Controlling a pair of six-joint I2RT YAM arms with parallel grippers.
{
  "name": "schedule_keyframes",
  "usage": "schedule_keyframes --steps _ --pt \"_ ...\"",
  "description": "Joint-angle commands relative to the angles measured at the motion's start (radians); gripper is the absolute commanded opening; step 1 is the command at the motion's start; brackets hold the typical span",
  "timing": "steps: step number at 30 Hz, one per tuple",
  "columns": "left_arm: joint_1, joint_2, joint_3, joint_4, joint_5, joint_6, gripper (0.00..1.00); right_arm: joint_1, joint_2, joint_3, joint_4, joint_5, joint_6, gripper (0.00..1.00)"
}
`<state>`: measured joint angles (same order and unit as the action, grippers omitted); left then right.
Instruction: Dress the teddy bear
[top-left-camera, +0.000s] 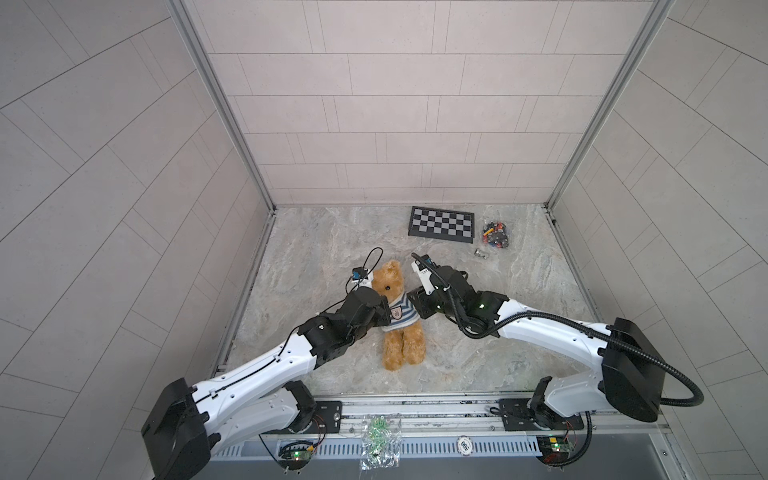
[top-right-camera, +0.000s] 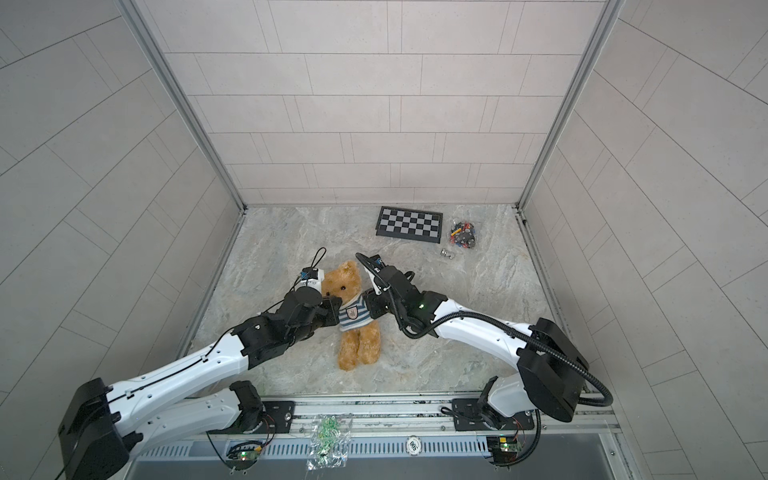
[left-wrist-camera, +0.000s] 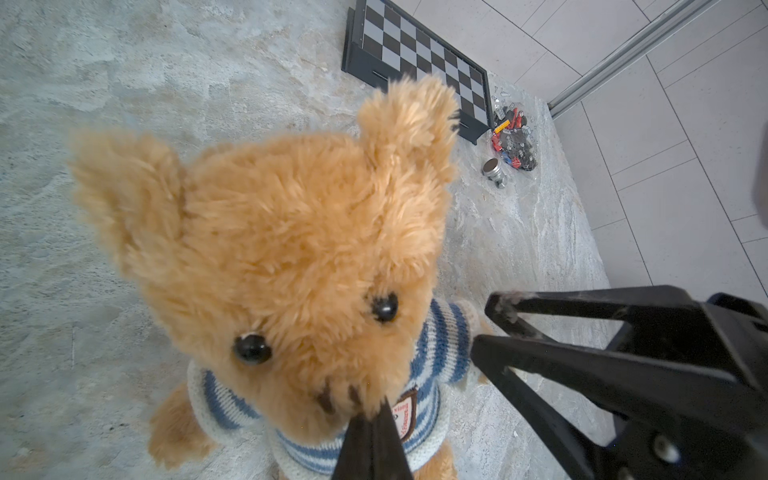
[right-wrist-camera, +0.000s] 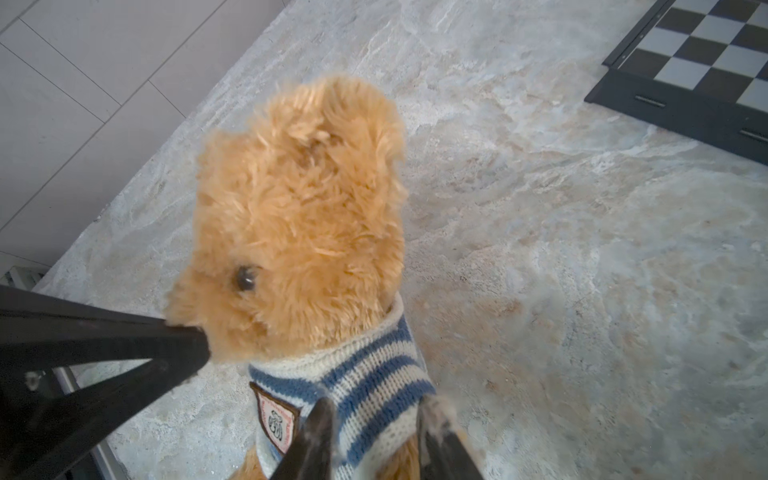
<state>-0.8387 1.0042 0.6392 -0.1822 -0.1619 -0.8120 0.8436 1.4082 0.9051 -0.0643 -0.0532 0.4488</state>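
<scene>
Teddy bear (top-left-camera: 388, 284) lies on its back near the middle of the desk (top-left-camera: 316, 249), head toward 12 o'clock and legs toward 6 o'clock. It wears one striped sweater (top-left-camera: 401, 318) over chest and belly. In both top views the left claw (top-left-camera: 385, 312) comes in from 9 o'clock of the chest and the right claw (top-left-camera: 412, 301) from 3 o'clock. The bear sits squarely between them, with neither arm nearer. At 1 o'clock, well apart, are one chessboard (top-left-camera: 441, 227), one bag of small parts (top-left-camera: 494, 236) and one metal knob (top-left-camera: 481, 252).

From the left wrist, the left claw (left-wrist-camera: 374, 409) is closed tight, its tips together against the muzzle. Whether they pinch any fur I cannot tell. The right claw (left-wrist-camera: 490, 328) straddles the sleeve.

From the right wrist, the right claw (right-wrist-camera: 374, 415) stands partly closed on the bear's sleeved arm, one finger on each side, touching the knit.

The sweater looks nearly on. Any smoothing pull would probably run along the body's long axis, toward 6 o'clock. Count: one bear, one sweater, two claws.
</scene>
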Motion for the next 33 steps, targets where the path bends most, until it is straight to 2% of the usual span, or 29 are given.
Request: schedule_keyframes --steps 1,23,33 --pt "-0.006 0.001 -0.003 0.021 -0.010 0.007 0.00 0.001 -0.011 -0.024 -0.007 0.037 0.003 0.38" --pt "-0.005 0.001 -0.006 0.017 -0.013 0.011 0.00 -0.009 -0.082 -0.135 -0.075 0.105 -0.012 0.34" --pt "-0.005 -0.007 -0.006 0.012 -0.018 0.012 0.00 -0.012 -0.121 -0.103 -0.086 0.090 -0.012 0.33"
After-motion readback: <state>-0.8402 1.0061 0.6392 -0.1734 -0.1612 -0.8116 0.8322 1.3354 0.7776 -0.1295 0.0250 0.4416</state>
